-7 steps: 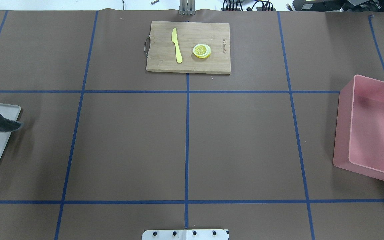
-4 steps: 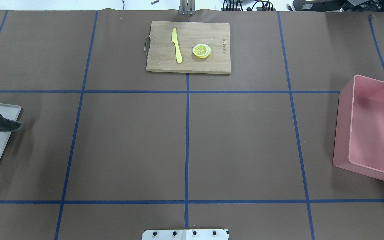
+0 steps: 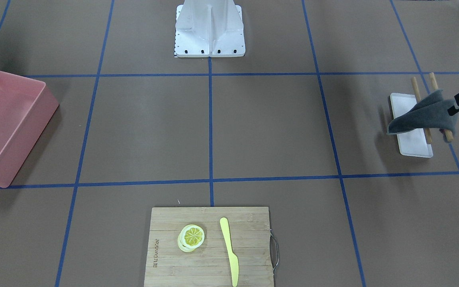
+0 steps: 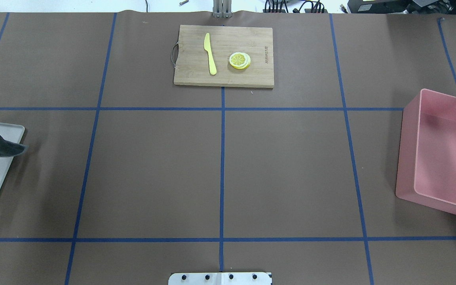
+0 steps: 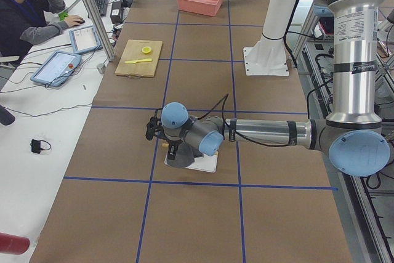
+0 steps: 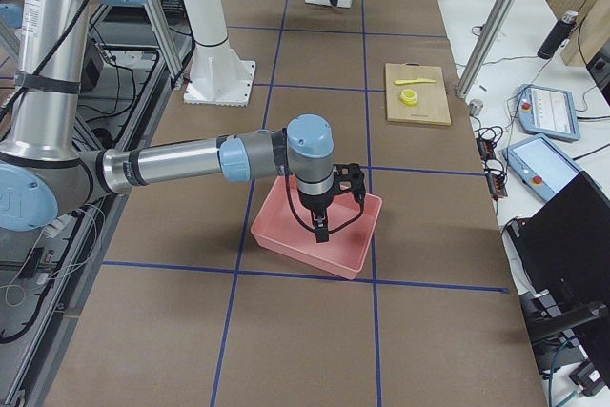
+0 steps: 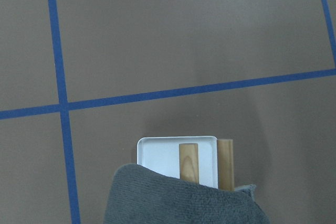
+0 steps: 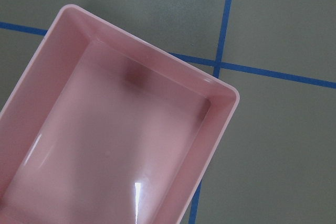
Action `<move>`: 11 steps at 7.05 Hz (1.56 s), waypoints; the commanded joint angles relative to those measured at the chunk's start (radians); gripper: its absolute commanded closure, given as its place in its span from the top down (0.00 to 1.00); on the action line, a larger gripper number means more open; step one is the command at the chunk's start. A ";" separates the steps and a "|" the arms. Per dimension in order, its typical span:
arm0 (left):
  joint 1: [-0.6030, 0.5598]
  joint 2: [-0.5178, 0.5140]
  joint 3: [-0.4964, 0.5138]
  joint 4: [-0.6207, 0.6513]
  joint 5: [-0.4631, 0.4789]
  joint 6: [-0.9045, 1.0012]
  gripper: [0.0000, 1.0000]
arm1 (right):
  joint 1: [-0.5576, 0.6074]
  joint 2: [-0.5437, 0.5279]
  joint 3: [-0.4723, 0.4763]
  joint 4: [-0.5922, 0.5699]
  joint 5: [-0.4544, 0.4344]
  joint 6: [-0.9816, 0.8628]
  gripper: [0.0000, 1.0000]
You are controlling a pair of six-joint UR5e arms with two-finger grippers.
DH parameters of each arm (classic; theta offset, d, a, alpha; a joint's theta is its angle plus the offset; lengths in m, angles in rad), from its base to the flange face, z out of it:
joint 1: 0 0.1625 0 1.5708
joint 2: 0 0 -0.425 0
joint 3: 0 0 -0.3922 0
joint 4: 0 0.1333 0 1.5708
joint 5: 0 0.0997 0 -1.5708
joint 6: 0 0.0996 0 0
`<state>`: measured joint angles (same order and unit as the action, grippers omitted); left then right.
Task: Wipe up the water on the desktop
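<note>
The desktop [image 4: 291,170] is brown paper crossed by blue tape lines; I can make out no water on it in any view. At its left end my left gripper [image 3: 454,111] is open above a dark grey cloth [image 3: 422,115], which lies over a white tray [image 3: 412,143] and two wooden rods [image 3: 417,93]. The cloth [image 7: 184,200] fills the bottom of the left wrist view and the fingers are out of view. My right gripper [image 6: 324,231] hangs over the pink bin [image 6: 315,235], fingers pointing down; it is open.
A bamboo cutting board [image 4: 223,75] at the far middle carries a yellow knife [image 4: 209,53] and lemon slices [image 4: 239,60]. The pink bin [image 4: 441,152] stands at the right end. The robot's base [image 3: 209,28] is at the near edge. A person [image 5: 31,10] sits beyond the far side.
</note>
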<state>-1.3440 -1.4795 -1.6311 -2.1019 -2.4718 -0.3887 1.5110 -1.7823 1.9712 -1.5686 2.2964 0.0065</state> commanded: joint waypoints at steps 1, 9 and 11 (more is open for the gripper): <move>0.011 0.013 0.000 -0.033 0.001 -0.022 0.64 | 0.000 0.004 0.000 0.001 0.000 0.001 1.00; 0.016 0.015 0.002 -0.032 0.002 -0.016 0.27 | 0.000 0.006 -0.002 -0.002 0.000 0.003 1.00; 0.016 0.015 0.002 -0.033 0.002 -0.013 0.02 | 0.000 0.007 -0.002 -0.001 -0.002 0.003 1.00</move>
<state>-1.3284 -1.4649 -1.6291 -2.1349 -2.4697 -0.4038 1.5110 -1.7754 1.9697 -1.5698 2.2961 0.0092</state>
